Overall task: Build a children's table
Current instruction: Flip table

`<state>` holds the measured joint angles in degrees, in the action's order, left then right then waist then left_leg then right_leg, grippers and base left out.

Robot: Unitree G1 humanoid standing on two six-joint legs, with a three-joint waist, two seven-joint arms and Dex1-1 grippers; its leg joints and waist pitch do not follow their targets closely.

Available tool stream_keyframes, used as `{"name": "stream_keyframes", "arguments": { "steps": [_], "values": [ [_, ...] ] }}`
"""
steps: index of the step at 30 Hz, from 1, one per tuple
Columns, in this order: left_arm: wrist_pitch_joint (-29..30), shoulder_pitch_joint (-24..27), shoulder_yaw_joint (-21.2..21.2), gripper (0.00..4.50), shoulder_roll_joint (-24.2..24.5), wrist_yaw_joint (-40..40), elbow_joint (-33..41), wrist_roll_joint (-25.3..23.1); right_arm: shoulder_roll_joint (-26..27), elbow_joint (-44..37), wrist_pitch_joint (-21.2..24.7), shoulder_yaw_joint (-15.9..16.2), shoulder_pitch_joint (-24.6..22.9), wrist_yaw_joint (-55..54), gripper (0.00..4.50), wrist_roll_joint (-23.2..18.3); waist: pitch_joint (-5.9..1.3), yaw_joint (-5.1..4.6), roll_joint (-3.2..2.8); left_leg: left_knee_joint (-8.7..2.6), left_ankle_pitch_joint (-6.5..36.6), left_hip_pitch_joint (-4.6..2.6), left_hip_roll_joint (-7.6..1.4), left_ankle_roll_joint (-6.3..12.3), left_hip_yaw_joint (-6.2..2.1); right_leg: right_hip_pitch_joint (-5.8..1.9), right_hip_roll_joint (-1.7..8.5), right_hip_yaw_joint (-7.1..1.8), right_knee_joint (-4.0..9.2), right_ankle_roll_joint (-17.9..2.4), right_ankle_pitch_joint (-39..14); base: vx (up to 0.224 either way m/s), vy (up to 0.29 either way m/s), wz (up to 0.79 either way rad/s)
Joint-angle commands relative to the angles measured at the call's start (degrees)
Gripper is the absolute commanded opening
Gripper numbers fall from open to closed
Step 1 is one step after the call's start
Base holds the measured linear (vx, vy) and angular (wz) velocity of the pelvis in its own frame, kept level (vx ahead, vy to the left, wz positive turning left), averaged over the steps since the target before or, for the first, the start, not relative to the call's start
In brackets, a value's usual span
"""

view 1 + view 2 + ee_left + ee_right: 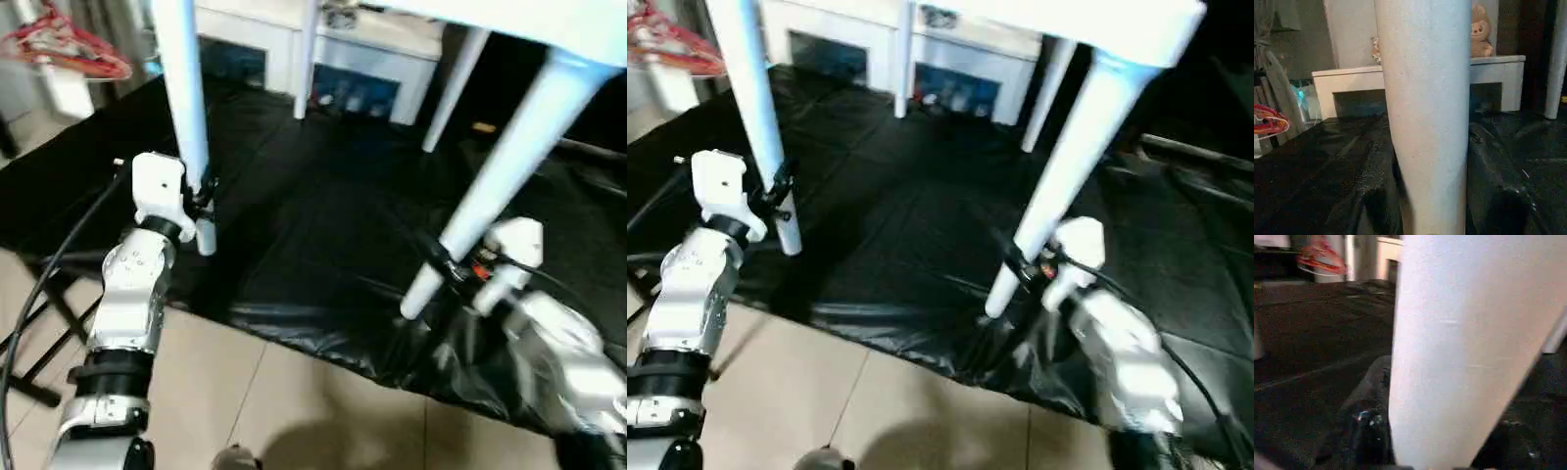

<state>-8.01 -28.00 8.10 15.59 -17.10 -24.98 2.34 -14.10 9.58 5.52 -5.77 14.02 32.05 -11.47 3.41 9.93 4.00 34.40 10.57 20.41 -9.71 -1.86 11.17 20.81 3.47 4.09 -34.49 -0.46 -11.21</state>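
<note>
- Left eye view: the all-white plastic children's table stands right way up on the black plastic floor sheet, its top at the far upper right and all four tapered round legs fitted. The left end effector is clamped around the near-left leg close to its foot; the right end effector is clamped around the near-right leg low down.
- Right eye view: both near legs run long-axis top to foot, narrow ends pointing down towards the sheet; the right one slants, but the table stands level.
- Judgement: all four feet already rest on the sheet, so open both grippers and back the arms away.
- Left wrist view: the near-left leg rises upright; a white cabinet stands far behind.
- Right wrist view: the near-right leg leans across the frame.
</note>
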Motion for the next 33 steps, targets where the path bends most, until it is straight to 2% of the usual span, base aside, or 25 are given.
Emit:
{"name": "stream_keyframes", "arguments": {
  "steps": [1,3,5,7,8,9,10,11,12,13,15,16,17,19,20,22,24,25,26,27,28,29,30,31,33],
  "values": [
    [0.62,1.93,-4.66,2.39,-0.73,-4.66,1.25,-1.26,1.46,1.92,-0.24,1.86,0.68,-1.61,2.29,1.32,-2.93,-0.92,-0.94,-5.85,27.82,-2.06,-4.52,-5.68,-3.52,0.27,6.96,-3.30,5.44,-6.20,-25.14,0.000,0.000,0.00],
    [0.50,3.58,-3.72,2.57,0.13,-5.21,3.54,-0.12,2.28,1.27,-0.84,1.07,0.21,-3.51,2.53,1.35,-3.01,-1.25,-1.32,-6.00,26.74,-1.79,-4.57,-5.37,-3.44,0.26,6.75,-3.31,5.30,-6.44,-24.17,0.000,0.000,0.00],
    [0.19,5.54,-2.85,2.70,0.72,-6.75,5.97,2.04,3.26,-0.01,-0.73,0.44,-0.77,-4.34,2.65,0.31,-3.20,-1.32,-1.21,-6.08,24.71,-1.46,-4.69,-5.14,-3.26,0.07,6.82,-3.51,4.83,-7.45,-20.48,0.000,0.000,0.00],
    [0.25,7.91,-1.92,2.83,1.14,-7.25,8.82,3.96,4.14,-1.45,-1.41,0.10,-2.34,-5.60,2.78,0.14,-3.53,-1.32,-1.28,-6.03,20.67,-0.98,-4.70,-4.58,-3.05,-0.34,6.47,-3.50,3.88,-8.47,-13.92,0.026,-0.003,-0.01],
    [0.57,9.21,-1.50,2.89,1.30,-7.39,10.42,4.83,4.58,-2.54,-1.48,0.05,-3.45,-6.03,2.97,0.00,-3.52,-1.34,-1.34,-5.81,19.28,-0.99,-4.58,-4.05,-2.72,-0.14,6.31,-3.60,3.76,-8.94,-11.65,0.000,0.000,0.00],
    [1.15,10.71,-0.86,2.89,1.43,-7.45,12.39,5.73,5.10,-4.17,-1.59,0.06,-4.95,-6.76,2.97,0.00,-3.52,-1.27,-1.36,-5.72,18.95,-1.02,-4.58,-3.73,-2.60,-0.11,6.36,-3.67,3.74,-9.13,-11.03,0.000,0.000,0.00],
    [1.59,12.14,-0.36,3.15,1.56,-7.52,14.17,6.39,5.67,-6.09,-1.20,0.10,-6.59,-7.32,3.16,-0.30,-3.69,-1.28,-1.34,-5.56,16.51,-0.47,-4.54,-3.06,-2.62,-0.55,6.31,-3.69,3.21,-9.48,-8.12,0.000,0.000,0.00],
    [2.11,13.99,0.41,3.15,1.69,-7.66,16.45,7.21,6.39,-9.33,-0.54,0.27,-9.14,-8.33,3.16,-0.41,-3.84,-1.07,-1.62,-5.41,15.21,-0.55,-4.53,-2.79,-2.55,-0.55,6.25,-3.68,3.03,-9.64,-6.16,0.058,-0.015,-0.02],
    [2.36,15.23,0.91,3.23,1.77,-7.75,17.88,7.70,6.91,-11.47,-0.16,0.40,-10.87,-9.00,3.23,-0.45,-3.80,-1.04,-1.50,-5.24,12.74,-0.22,-4.57,-1.78,-2.45,-0.65,6.05,-3.70,2.58,-10.01,-1.73,0.058,-0.015,-0.02],
    [2.79,17.13,1.67,3.27,1.83,-7.71,20.10,8.51,7.69,-14.92,0.98,0.47,-13.64,-10.08,3.31,-0.79,-3.90,-0.97,-1.93,-5.08,11.17,-0.12,-4.43,-1.03,-2.48,-0.81,5.81,-3.61,2.20,-10.19,0.99,0.059,-0.012,-0.01],
    [3.94,20.05,2.41,3.48,2.09,-7.93,24.11,9.93,8.57,-20.61,2.56,0.29,-17.84,-12.35,3.47,-0.56,-3.77,-1.13,-1.76,-5.13,11.58,-0.17,-4.48,-0.44,-2.37,-0.89,5.69,-3.60,2.33,-10.27,1.42,0.000,0.000,0.00],
    [4.61,21.69,2.73,3.60,2.16,-8.14,26.20,11.05,8.93,-23.17,3.23,0.15,-19.94,-13.48,3.50,-0.27,-3.51,-1.04,-2.89,-5.37,13.53,-0.23,-4.51,-0.79,-2.50,-0.70,5.73,-3.62,2.60,-10.16,-1.09,0.000,0.000,0.00],
    [5.44,22.88,2.99,3.60,2.08,-8.31,27.76,12.22,8.99,-24.48,3.08,0.03,-21.23,-14.14,3.50,0.46,-3.34,-1.29,-2.42,-5.57,15.01,-0.31,-4.60,-1.03,-2.42,-0.69,5.59,-3.64,3.03,-9.80,-2.98,0.000,0.000,0.00],
    [6.34,24.74,3.37,3.60,1.88,-8.38,29.94,13.62,9.14,-26.26,2.43,-0.20,-23.19,-14.70,3.50,1.06,-2.63,-1.74,-2.65,-6.05,22.24,-0.62,-4.47,-2.64,-2.55,-0.33,5.75,-3.78,4.23,-8.20,-14.88,0.000,0.000,0.00],
    [6.88,27.37,3.75,3.60,1.79,-8.32,32.19,14.53,9.81,-28.34,1.80,-0.68,-25.74,-15.58,3.50,1.32,-2.34,-1.68,-3.18,-6.06,25.10,-0.91,-4.51,-3.29,-2.82,0.05,6.04,-4.00,4.90,-6.93,-20.69,0.000,0.000,0.00],
    [7.81,30.11,3.95,3.60,1.54,-7.89,34.20,15.06,10.57,-30.20,1.12,-1.51,-28.15,-16.50,3.50,1.46,-2.04,-1.90,-2.97,-6.15,27.54,-0.97,-4.40,-3.44,-2.98,0.37,6.18,-4.15,5.76,-4.97,-26.82,0.000,0.000,0.00],
    [8.07,30.79,4.02,3.60,1.50,-7.82,34.70,15.22,10.77,-30.70,0.99,-1.64,-28.77,-16.77,3.50,1.52,-1.87,-1.98,-3.00,-6.21,28.07,-0.93,-4.32,-3.35,-3.21,0.56,6.24,-4.16,6.24,-3.23,-31.14,0.000,0.000,0.00],
    [9.40,33.52,3.52,3.60,1.02,-7.41,36.97,15.59,10.55,-32.22,2.17,-1.83,-30.84,-16.54,3.50,0.84,-2.13,-1.98,-3.21,-6.13,27.56,-1.01,-4.33,-3.42,-3.34,0.48,6.25,-4.12,6.24,-2.62,-31.84,0.000,0.000,0.00],
    [11.59,38.62,1.77,3.60,-0.38,-6.42,40.25,15.47,9.50,-33.90,4.32,-0.69,-34.46,-15.55,3.50,0.43,-1.92,-2.10,-4.08,-6.33,27.61,-0.65,-4.47,-3.47,-3.50,0.40,6.06,-4.12,6.29,-2.46,-30.95,0.000,0.000,0.00],
    [11.59,38.62,1.77,3.60,-0.38,-6.42,40.25,15.47,9.50,-33.90,4.32,-0.69,-34.46,-15.55,3.50,0.43,-1.79,-2.23,-3.67,-6.50,27.61,-0.39,-4.56,-3.29,-3.49,0.20,5.96,-4.09,6.31,-2.33,-30.42,0.000,0.000,0.00],
    [16.13,41.45,-0.80,3.60,-1.56,-3.98,41.92,13.88,8.00,-34.18,7.34,0.81,-35.99,-15.20,3.50,0.59,-1.29,-2.23,-3.80,-6.42,30.07,-0.71,-4.23,-3.20,-3.38,0.81,5.88,-4.05,6.87,-1.47,-34.22,0.000,0.000,0.00],
    [16.99,42.28,-2.16,3.60,-2.29,-2.33,41.96,11.93,7.57,-33.62,8.37,1.45,-36.15,-15.48,3.50,1.15,-1.34,-2.44,-3.57,-6.19,31.43,-1.17,-4.20,-3.52,-3.45,1.00,5.80,-4.00,6.88,-1.19,-35.98,0.000,0.000,0.00],
    [17.07,42.37,-2.34,3.60,-2.39,-2.09,41.95,11.64,7.52,-33.52,8.49,1.52,-36.15,-15.53,3.50,1.23,-1.04,-2.53,-3.60,-6.00,32.20,-1.30,-3.84,-3.33,-3.65,1.10,5.97,-3.80,7.63,0.10,-40.45,0.000,0.000,0.00],
    [16.76,43.03,-4.42,3.60,-3.50,0.20,41.78,8.22,7.55,-32.37,9.33,1.37,-35.52,-15.82,3.50,1.18,-1.03,-2.61,-3.73,-5.81,32.21,-1.63,-3.71,-3.25,-3.84,1.35,6.12,-3.63,8.23,0.90,-42.92,0.000,0.000,0.00],
    [16.22,43.17,-5.21,3.60,-4.02,1.14,41.73,6.86,7.55,-31.82,9.70,1.29,-35.00,-15.96,3.50,1.32,-1.09,-2.80,-3.76,-6.09,31.60,-1.35,-3.79,-3.27,-4.17,0.76,6.10,-3.17,8.39,1.18,-41.87,0.000,0.000,0.00]
  ]
}}
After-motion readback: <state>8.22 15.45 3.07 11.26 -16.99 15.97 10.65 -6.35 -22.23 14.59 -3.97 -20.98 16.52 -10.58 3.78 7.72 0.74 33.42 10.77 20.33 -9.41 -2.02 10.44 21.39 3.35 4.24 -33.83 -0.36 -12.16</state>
